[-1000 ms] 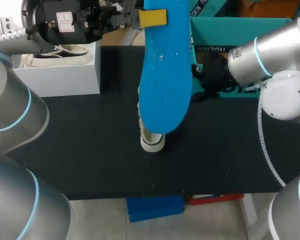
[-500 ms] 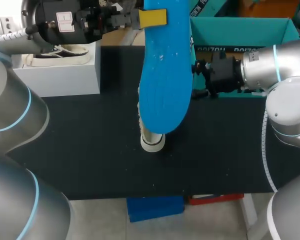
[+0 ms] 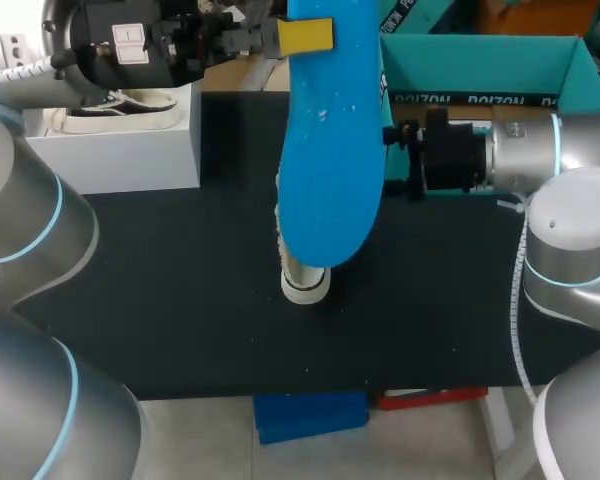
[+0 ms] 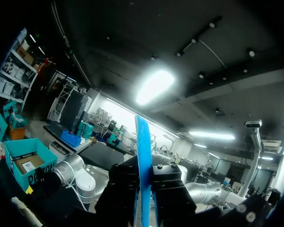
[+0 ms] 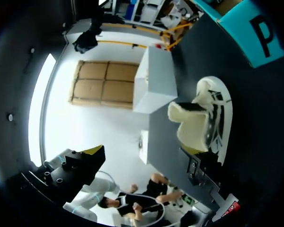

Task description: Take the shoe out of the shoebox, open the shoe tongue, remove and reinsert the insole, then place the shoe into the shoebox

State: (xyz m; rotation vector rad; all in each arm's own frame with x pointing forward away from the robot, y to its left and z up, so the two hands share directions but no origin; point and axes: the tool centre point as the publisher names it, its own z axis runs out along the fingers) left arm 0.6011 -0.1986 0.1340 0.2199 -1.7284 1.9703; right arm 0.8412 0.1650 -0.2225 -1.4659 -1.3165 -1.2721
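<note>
Shoe (image 3: 305, 282) out on the tabletop (image 3: 160, 300), blue insole (image 3: 330, 150) removed (left hand (image 4: 144, 191) clamped on it, right hand (image 5: 142, 158) spread, empty); reinserting and returning it to the shoebox (image 3: 480, 62) remain.

a robotics lab: two grey jointed arms, the left arm (image 3: 20, 220) and the right arm (image 3: 570, 215), flank a black-covered surface (image 3: 180, 300) staged with a white block (image 3: 120, 150) and a teal shoebox (image 3: 460, 65).
</note>
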